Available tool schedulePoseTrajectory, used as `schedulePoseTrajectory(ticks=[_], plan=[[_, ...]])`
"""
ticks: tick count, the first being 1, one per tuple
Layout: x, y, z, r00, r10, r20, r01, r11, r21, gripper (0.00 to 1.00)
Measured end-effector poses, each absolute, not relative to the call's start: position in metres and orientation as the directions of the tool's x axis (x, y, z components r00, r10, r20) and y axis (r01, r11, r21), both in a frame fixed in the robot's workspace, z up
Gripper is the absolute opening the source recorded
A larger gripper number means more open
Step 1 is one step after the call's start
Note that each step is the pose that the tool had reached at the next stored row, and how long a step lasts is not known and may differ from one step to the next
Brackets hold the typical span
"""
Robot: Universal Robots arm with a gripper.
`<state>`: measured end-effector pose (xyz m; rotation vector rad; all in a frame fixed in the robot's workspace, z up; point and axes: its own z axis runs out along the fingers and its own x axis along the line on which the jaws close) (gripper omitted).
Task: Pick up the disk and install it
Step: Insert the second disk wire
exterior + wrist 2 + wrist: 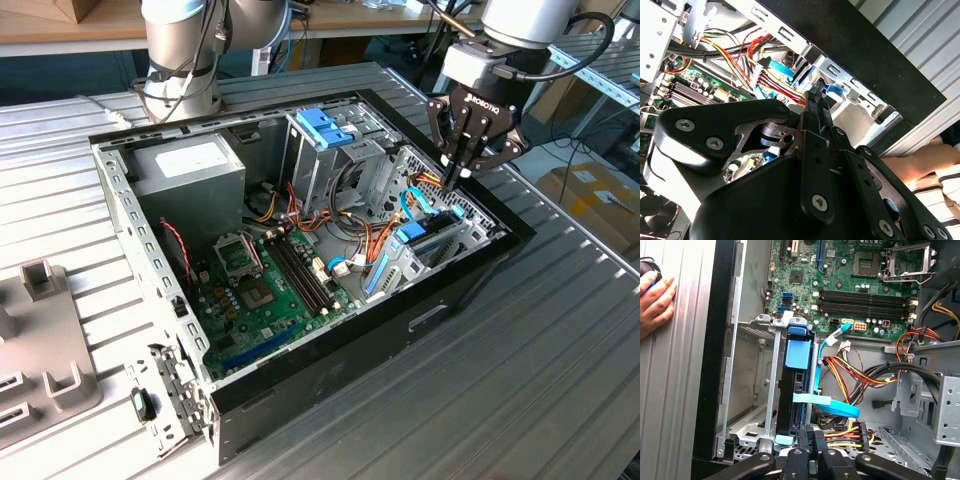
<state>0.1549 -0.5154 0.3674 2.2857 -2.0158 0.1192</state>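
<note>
The disk [796, 375] stands on edge in the metal drive bay at about four o'clock inside the open computer case [330, 375] on the worktop [560, 380], its blue rails lined up with the bay's slots so it can slide home. The end effector [462, 175] hangs directly over the disk's upper end with its fingers pressed together and pinching nothing, which suits pushing rather than carrying. A person's hand [655, 302] rests on the worktop just outside the case wall.
</note>
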Motion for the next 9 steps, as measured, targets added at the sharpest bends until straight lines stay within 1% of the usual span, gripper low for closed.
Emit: schedulePoseTrajectory(ticks=[9], plan=[[0.1549, -0.5154, 0.3673, 0.116, -0.986, 0.119, -0.993, -0.115, 0.017, 0.16]])
